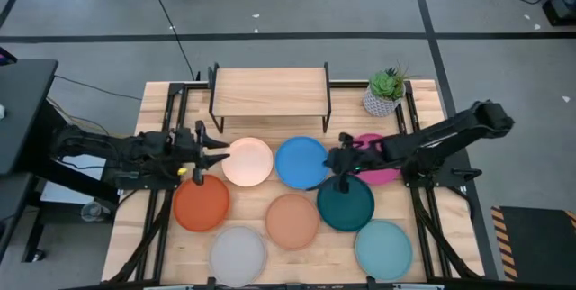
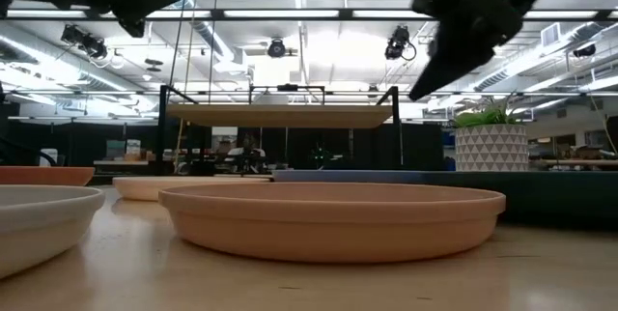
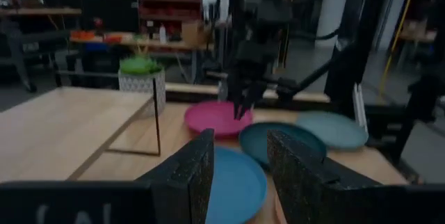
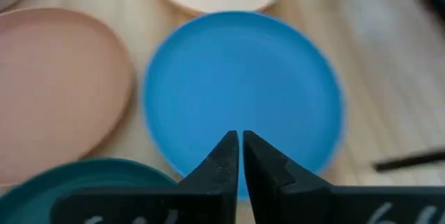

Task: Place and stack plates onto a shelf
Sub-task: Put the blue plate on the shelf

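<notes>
Over at the left of the overhead frame: left gripper point(image 1: 214, 157), fingers parted with nothing between them, as the wrist camera confirms. Hangs at the left rim of the cream plate point(image 1: 247, 161), with the orange plate point(image 1: 201, 203) just below it in the frame. Points rightward across the table. Looks the nearer arm for cream and orange, by this reading.

Moving to centre: shelf point(image 1: 270, 92) at upper middle, wood top bare, no plate on it yet. Sits above the cream and blue plates in the frame, near them but apart. Blue plate point(image 1: 301, 161) flat on the table, just beside the cream. Below that row, terracotta plate point(image 1: 292, 221) and light grey plate point(image 1: 238, 252).

Now right of centre: right gripper point(image 1: 335, 166), fingers pressed together and holding nothing. Hovers over the blue plate's right rim, clear of the table in the level view. From that claw, blue plate lies leftward in the frame, shelf up and to the left beyond it. Seen down the right wrist camera, fills the picture ahead of the shut fingertips. Being round, offers no long axis to line up with, only a rim to catch. Probably needs those fingers opened before any grab at the rim.

Further right: dark teal plate point(image 1: 346, 203) just below the claw, magenta plate point(image 1: 376, 159) partly under the right arm, pale aqua plate point(image 1: 383, 249) at lower right.
</notes>
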Motion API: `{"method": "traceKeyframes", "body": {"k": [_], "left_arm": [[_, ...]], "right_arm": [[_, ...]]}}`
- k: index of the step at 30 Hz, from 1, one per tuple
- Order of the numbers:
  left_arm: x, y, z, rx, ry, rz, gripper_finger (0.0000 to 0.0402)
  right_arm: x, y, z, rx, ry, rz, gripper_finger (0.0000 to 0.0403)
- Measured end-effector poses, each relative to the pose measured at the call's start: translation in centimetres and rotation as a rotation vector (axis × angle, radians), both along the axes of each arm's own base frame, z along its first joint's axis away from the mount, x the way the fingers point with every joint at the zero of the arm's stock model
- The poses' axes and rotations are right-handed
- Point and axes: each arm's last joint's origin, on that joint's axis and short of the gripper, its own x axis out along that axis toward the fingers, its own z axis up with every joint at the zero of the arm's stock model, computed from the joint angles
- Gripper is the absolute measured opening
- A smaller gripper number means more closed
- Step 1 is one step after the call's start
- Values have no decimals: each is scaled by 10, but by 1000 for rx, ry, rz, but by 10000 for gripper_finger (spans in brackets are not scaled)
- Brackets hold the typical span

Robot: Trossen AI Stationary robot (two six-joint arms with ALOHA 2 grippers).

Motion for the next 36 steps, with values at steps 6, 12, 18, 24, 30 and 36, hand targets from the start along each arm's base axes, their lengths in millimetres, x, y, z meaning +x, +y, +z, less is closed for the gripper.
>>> {"method": "traceKeyframes", "body": {"k": [6, 12, 18, 24, 30, 36], "left_arm": [[10, -2, 1, 17, 112, 0, 141], [13, -2, 0, 19, 131, 0, 141], [13, -2, 0, 19, 129, 0, 141], [13, -2, 0, 21, 131, 0, 141], [13, -2, -2, 24, 146, 7, 141], [13, -2, -2, 24, 145, 8, 141]], "right_arm": [[41, 21, -9, 20, 126, 123, 94], [73, 36, -23, -20, 343, 149, 126], [97, 45, -34, -76, 494, 181, 124], [110, 49, -44, -100, 564, 201, 123], [108, 48, -50, -107, 608, 200, 122], [109, 49, -52, -107, 606, 202, 86]]}}
